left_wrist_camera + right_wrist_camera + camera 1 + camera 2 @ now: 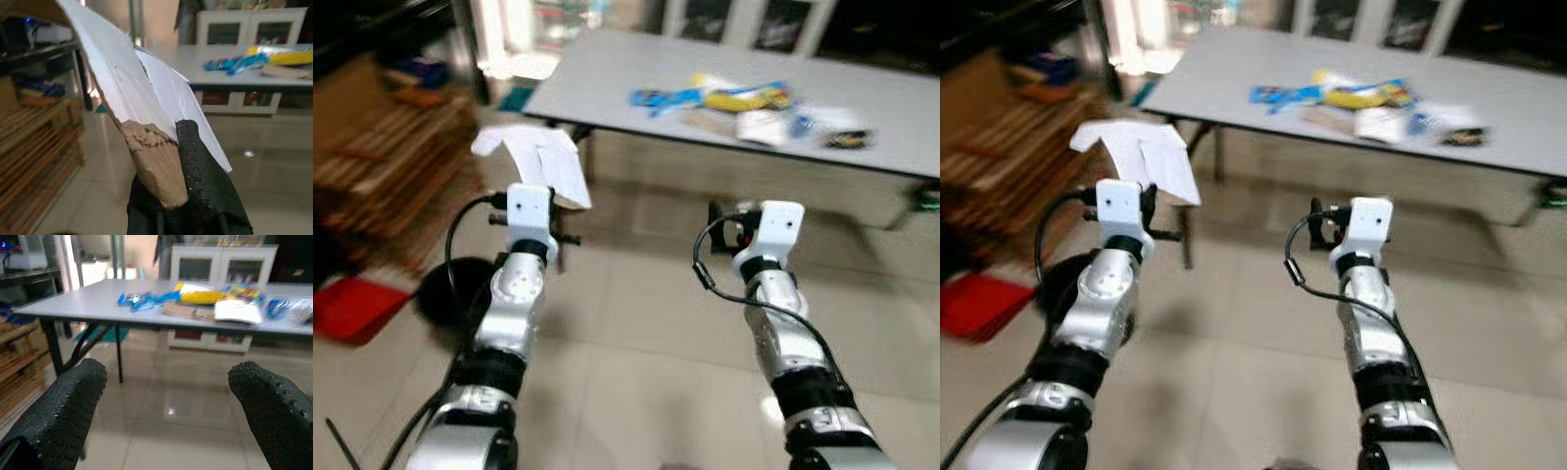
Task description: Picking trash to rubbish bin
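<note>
My left gripper [168, 161] is shut on a torn piece of white-faced cardboard [540, 159], which it holds up in the air to the left of the table; the board's brown torn edge [154, 161] lies against one black finger [203, 171]. My right gripper [168, 396] is open and holds nothing, raised in front of the grey table [636, 59]. On the table lie several wrappers: a blue one [666, 97], a yellow one [744, 96] and white papers [766, 127]. A dark round bin [445, 291] stands on the floor, lower left.
Stacked wooden slats [382, 157] fill the left side, with a red flat thing [347, 305] on the floor beside them. White cabinets [220, 262] stand behind the table. Tiled floor [646, 323] stretches ahead under my arms.
</note>
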`<state>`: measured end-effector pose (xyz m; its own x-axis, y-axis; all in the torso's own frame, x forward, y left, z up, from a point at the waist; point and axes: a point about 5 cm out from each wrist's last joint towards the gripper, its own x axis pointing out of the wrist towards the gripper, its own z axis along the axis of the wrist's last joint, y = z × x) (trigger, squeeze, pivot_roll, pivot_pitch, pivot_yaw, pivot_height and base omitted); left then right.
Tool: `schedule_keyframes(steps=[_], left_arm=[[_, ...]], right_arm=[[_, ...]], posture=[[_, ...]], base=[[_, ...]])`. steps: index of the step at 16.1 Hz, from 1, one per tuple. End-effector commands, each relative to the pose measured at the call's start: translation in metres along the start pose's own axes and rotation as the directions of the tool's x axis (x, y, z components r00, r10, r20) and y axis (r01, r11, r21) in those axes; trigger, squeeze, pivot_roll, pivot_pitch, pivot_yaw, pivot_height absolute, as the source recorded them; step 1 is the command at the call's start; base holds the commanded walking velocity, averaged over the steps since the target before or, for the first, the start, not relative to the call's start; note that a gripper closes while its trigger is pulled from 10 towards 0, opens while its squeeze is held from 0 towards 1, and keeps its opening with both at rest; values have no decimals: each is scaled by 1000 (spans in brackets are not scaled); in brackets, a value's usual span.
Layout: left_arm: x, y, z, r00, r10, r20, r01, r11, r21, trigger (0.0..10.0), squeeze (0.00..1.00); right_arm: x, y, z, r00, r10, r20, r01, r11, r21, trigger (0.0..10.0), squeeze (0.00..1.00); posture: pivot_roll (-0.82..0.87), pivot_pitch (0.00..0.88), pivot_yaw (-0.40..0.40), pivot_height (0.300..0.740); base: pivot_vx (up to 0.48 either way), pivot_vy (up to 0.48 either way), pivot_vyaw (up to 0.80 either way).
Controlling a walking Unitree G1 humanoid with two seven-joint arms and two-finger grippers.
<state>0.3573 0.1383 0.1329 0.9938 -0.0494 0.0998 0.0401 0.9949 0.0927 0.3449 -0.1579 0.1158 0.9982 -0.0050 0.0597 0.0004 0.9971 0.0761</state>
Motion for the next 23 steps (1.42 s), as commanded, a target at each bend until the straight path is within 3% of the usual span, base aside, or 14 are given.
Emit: schedule_keyframes(steps=[1, 12, 15, 20, 23], left_arm=[[-1, -3, -3, 1000, -6, -15, 6, 1000, -11, 10000, 0], [-5, -2, -10, 999, -11, -39, 11, 1000, -14, 10000, 0], [-7, 0, -18, 997, -1, -71, 0, 1000, -18, 10000, 0], [-8, 3, -21, 996, 15, -89, -15, 1000, -3, 10000, 0], [-8, 3, -22, 995, 15, -94, -15, 1000, -2, 10000, 0]], right_arm=[[0, 0, -1, 1000, 6, -12, -6, 1000, -4, 10000, 0], [-3, 5, -10, 997, 49, -54, -50, 999, -11, 10000, 0], [-4, 12, -16, 992, 92, -84, -94, 996, -8, 10000, 0], [-5, 18, -18, 986, 137, -96, -144, 987, -65, 10000, 0], [-7, 20, -20, 982, 155, -108, -164, 983, -82, 10000, 0]], posture=[[-79, 65, -73, 740], [-74, 70, -77, 740], [-75, 71, -77, 740], [-74, 74, -80, 740], [-73, 74, -82, 740]], base=[[0, 0, 800], [0, 0, 800], [0, 0, 0], [425, 0, 0], [383, 0, 673]])
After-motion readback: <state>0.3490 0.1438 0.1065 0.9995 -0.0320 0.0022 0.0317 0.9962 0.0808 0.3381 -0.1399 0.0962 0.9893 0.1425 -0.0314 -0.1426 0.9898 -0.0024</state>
